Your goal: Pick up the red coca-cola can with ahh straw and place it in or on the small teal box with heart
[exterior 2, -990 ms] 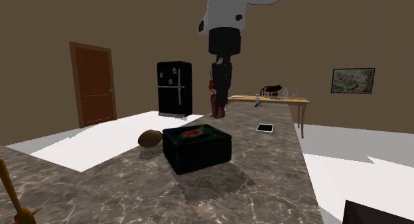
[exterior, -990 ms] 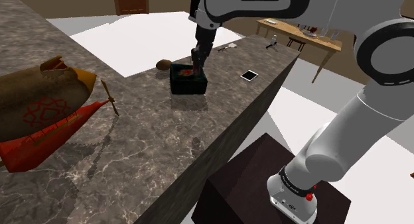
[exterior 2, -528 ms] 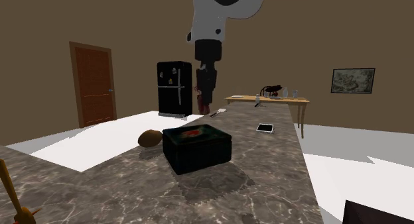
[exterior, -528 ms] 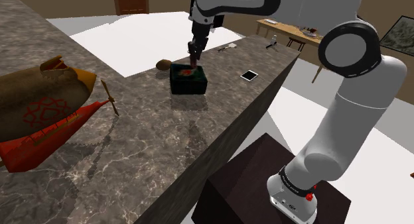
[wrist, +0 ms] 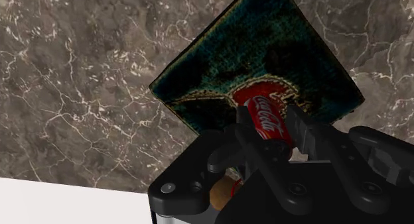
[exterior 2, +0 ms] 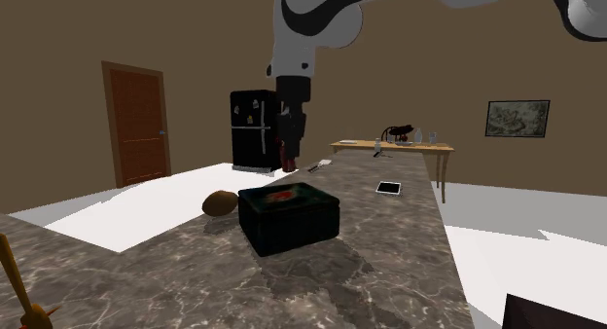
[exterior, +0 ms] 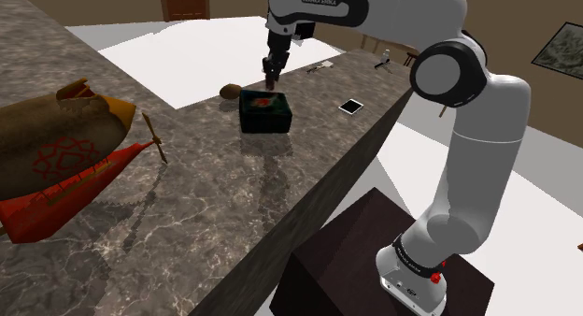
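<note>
A red cola can (wrist: 264,111) is clasped between the black fingers of my gripper (wrist: 273,128), which is shut on it. Directly beyond the can lies the dark teal box (wrist: 265,50), whose red heart design is partly hidden behind the can. In the shoulder view the gripper (exterior: 271,75) hangs just above the far edge of the box (exterior: 265,112) on the marble counter. In the second exterior view the can (exterior 2: 289,163) hangs from the gripper (exterior 2: 291,150), above and behind the box (exterior 2: 289,216). I cannot make out a straw.
A brown round object (exterior: 230,90) lies on the counter just beside the box. A small white-framed tablet (exterior: 351,106) lies toward the counter's edge. A model boat (exterior: 65,160) sits at the shoulder view's left. A black fridge (exterior 2: 256,130) and a wooden table (exterior 2: 389,146) stand behind.
The gripper has carried the can to the left in both exterior views, from over the box's middle toward its far edge. The arm's upper links have swung with it.
</note>
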